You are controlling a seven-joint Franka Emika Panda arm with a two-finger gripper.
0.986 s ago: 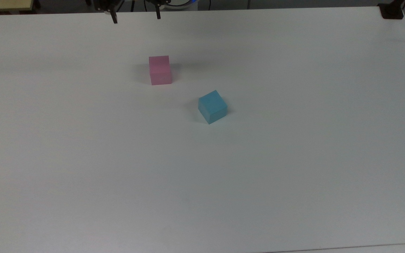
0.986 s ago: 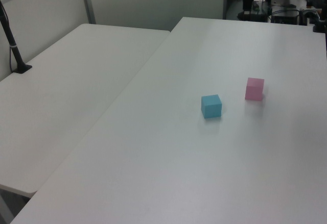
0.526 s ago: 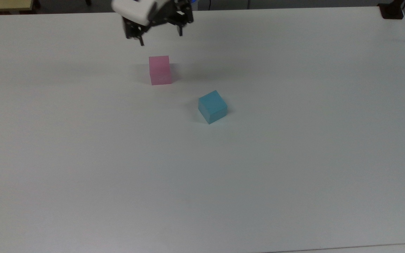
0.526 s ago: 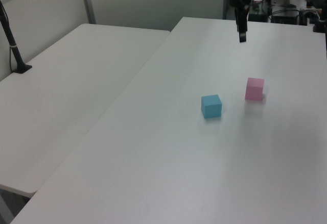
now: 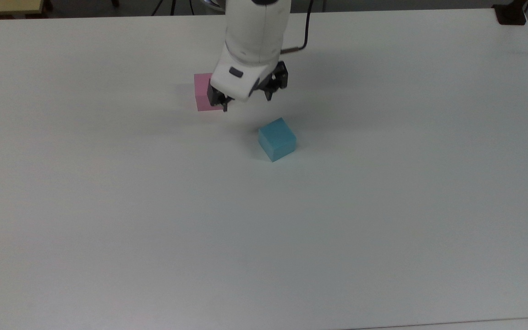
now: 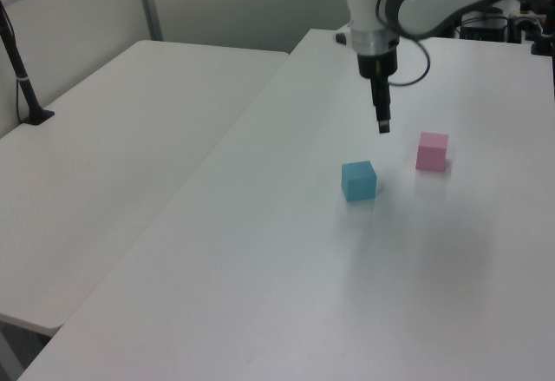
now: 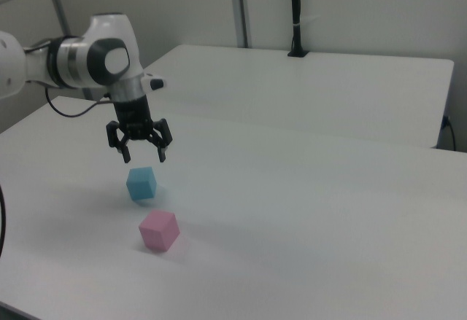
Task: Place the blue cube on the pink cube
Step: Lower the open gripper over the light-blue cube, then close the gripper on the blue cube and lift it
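Top view shows the white table (image 5: 383, 206) spreading across the frame, with the white arm (image 5: 255, 32) reaching in from the far edge. Its gripper (image 5: 247, 103) hangs above the surface with the fingers spread apart and nothing between them, probably just short of the blue cube (image 5: 277, 139). That cube sits alone on the table, turned at an angle. The pink cube (image 5: 202, 91) rests at the top view's left of it, farther back, partly hidden behind the gripper body.
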